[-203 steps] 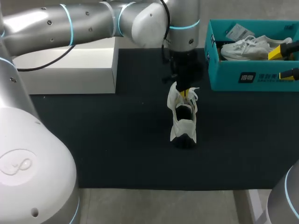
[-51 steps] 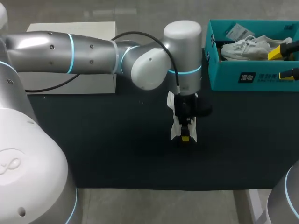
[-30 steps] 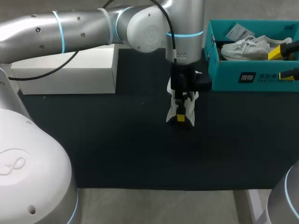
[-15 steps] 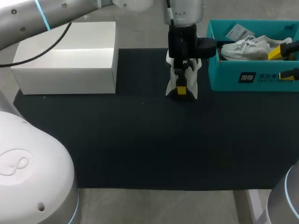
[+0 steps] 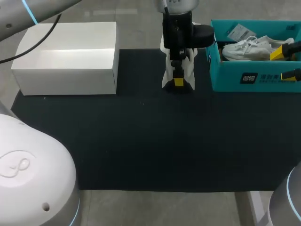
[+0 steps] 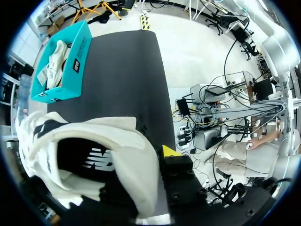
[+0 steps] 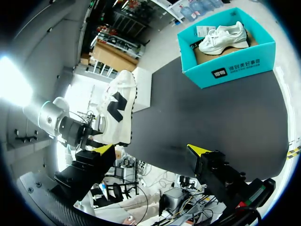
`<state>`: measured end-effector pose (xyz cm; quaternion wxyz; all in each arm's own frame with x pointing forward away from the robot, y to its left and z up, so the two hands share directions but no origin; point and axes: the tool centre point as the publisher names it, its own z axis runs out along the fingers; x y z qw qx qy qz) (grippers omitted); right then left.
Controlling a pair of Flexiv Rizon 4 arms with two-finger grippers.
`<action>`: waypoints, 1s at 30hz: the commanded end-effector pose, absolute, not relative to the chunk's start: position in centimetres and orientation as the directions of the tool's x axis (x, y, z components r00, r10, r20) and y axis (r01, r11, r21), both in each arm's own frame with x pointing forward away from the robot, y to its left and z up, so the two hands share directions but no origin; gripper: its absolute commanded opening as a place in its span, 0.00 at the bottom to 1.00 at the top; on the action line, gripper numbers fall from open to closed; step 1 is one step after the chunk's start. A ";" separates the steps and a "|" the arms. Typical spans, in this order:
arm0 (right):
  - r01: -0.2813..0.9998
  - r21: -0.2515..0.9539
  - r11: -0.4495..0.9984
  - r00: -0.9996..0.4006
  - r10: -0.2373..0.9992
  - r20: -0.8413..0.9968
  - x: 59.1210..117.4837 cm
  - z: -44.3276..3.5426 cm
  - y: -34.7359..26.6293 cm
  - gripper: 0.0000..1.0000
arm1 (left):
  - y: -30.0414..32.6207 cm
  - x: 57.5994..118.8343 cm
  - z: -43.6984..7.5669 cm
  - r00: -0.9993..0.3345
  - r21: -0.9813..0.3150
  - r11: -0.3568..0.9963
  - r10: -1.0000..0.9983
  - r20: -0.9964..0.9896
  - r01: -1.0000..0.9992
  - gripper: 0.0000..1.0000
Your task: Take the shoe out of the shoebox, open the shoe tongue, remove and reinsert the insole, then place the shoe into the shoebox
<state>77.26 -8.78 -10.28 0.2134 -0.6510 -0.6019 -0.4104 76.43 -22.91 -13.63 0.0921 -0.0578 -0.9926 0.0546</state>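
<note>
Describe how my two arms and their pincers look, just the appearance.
The left arm and right arm are rounded, glossy silver tubes. The left shows a glowing cyan ring and a trailing black cable. The left pincer and right pincer are black, blocky bodies with bright yellow tips.

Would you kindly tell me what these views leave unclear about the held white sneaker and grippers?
Opening of the white fabric sneaker: head view, covered by the left gripper.
Left gripper's second finger: left wrist view, hidden by the sneaker.
The right gripper: head view, mostly cut off by the edge.
</note>
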 end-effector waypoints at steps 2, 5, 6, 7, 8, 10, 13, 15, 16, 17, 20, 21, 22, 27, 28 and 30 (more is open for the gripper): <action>0.959 0.216 -0.186 -0.059 0.611 0.790 77.2 -10.3 -8.8 1.00 | -22.8 76.3 -13.6 -0.977 -0.122 0.987 0.125 0.172 0.105 0.00; 0.959 0.216 -0.186 -0.059 0.611 0.790 77.2 -10.3 -8.8 1.00 | -22.8 76.3 -13.6 -0.977 -0.122 0.987 0.125 0.172 0.105 0.00; 0.959 0.216 -0.186 -0.059 0.611 0.790 77.2 -10.3 -8.8 1.00 | -22.8 76.3 -13.6 -0.977 -0.122 0.987 0.125 0.172 0.105 0.00; 0.959 0.216 -0.186 -0.059 0.611 0.790 77.2 -10.3 -8.8 1.00 | -22.8 76.3 -13.6 -0.977 -0.122 0.987 0.125 0.172 0.105 0.00; 0.959 0.216 -0.186 -0.059 0.611 0.790 77.2 -10.3 -8.8 1.00 | -22.8 76.3 -13.6 -0.977 -0.122 0.987 0.125 0.172 0.105 0.00; 0.959 0.216 -0.186 -0.059 0.611 0.790 77.2 -10.3 -8.8 1.00 | -22.0 77.0 -13.5 -0.973 -0.132 0.985 0.136 0.185 0.113 0.00; 0.959 0.216 -0.186 -0.059 0.611 0.790 77.2 -10.3 -8.8 1.00 | -20.8 77.7 -13.0 -0.971 -0.141 0.982 0.152 0.186 0.127 0.00; 0.959 0.216 -0.186 -0.059 0.611 0.790 77.2 -10.3 -8.8 1.00 | -19.8 78.4 -12.5 -0.971 -0.128 0.980 0.171 0.168 0.150 0.00; 0.959 0.216 -0.186 -0.059 0.611 0.790 77.2 -10.3 -8.8 1.00 | -19.3 78.8 -12.2 -0.972 -0.123 0.980 0.175 0.159 0.156 0.00; 0.959 0.216 -0.186 -0.059 0.611 0.790 77.2 -10.3 -8.8 1.00 | -18.5 79.3 -11.9 -0.971 -0.106 0.979 0.190 0.147 0.175 0.00; 0.959 0.216 -0.186 -0.059 0.611 0.790 77.2 -10.3 -8.8 1.00 | -16.4 80.5 -11.3 -0.974 -0.086 0.979 0.193 0.118 0.184 0.00; 0.959 0.216 -0.186 -0.059 0.611 0.790 77.2 -10.3 -8.8 1.00 | -15.1 81.3 -11.0 -0.974 -0.085 0.979 0.194 0.116 0.185 0.00; 0.959 0.216 -0.186 -0.059 0.611 0.790 77.2 -10.3 -8.8 1.00 | -14.3 81.7 -10.9 -0.973 -0.080 0.978 0.199 0.119 0.190 0.00; 0.959 0.216 -0.186 -0.059 0.611 0.790 77.2 -10.3 -8.8 1.00 | -9.0 85.5 -10.7 -0.976 -0.049 0.986 0.166 0.143 0.160 0.00; 0.959 0.216 -0.186 -0.059 0.611 0.790 77.2 -10.3 -8.8 1.00 | -8.3 86.0 -10.7 -0.978 -0.037 0.988 0.152 0.145 0.148 0.00; 0.959 0.216 -0.186 -0.059 0.611 0.790 77.2 -10.3 -8.8 1.00 | -6.5 87.2 -10.8 -0.980 -0.025 0.991 0.136 0.143 0.134 0.00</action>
